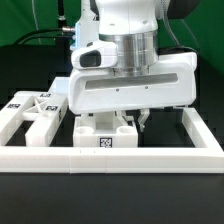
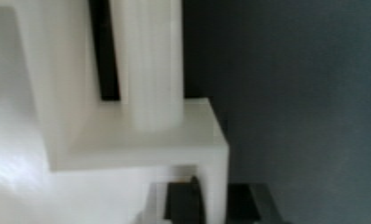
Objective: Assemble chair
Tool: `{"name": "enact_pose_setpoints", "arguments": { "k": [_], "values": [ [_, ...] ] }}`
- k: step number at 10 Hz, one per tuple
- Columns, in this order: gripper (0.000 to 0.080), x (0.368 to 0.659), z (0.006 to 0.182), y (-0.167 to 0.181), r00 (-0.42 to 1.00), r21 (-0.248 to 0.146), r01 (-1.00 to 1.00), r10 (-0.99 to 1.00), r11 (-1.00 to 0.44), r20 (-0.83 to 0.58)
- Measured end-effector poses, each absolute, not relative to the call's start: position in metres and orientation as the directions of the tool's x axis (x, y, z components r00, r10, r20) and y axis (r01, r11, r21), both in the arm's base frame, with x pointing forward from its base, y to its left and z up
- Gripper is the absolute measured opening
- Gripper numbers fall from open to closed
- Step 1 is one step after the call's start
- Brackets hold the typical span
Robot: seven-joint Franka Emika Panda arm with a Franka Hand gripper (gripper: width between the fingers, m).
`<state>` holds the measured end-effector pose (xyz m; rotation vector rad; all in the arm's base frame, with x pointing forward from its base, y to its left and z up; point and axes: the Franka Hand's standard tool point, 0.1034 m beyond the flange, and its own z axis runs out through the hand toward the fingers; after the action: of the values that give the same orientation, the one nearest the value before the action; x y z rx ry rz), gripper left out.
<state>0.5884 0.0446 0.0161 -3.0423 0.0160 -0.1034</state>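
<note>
In the exterior view my gripper point(image 1: 126, 120) reaches straight down onto a chunky white chair piece point(image 1: 103, 138) with a black-and-white tag on its front, standing just behind the front rail. In the wrist view the dark fingers point(image 2: 185, 202) stand close on either side of a thin white edge of this piece point(image 2: 137, 140). The piece is a blocky one with two round sockets at its front corners. My gripper point(image 2: 214, 200) is shut on that edge. More tagged white chair pieces point(image 1: 35, 108) lie at the exterior view's left.
The long white L-shaped border rail point(image 1: 110, 158) runs along the front and up the exterior view's right side point(image 1: 195, 128). The table is black and the backdrop green. The arm's body hides the area behind the held piece.
</note>
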Motion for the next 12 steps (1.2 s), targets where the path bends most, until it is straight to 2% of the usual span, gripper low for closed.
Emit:
{"name": "enact_pose_setpoints", "arguments": {
  "k": [3,7,12],
  "values": [
    [0.0033,0.602,0.015,0.085,0.996,-0.106,-0.019,-0.028,-0.994,0.080],
    [0.0034,0.619,0.013,0.117,0.994,-0.114,0.009,-0.003,-0.993,0.105],
    [0.0034,0.623,0.014,0.117,0.994,-0.109,0.023,0.011,-0.994,0.111]
  ]
}}
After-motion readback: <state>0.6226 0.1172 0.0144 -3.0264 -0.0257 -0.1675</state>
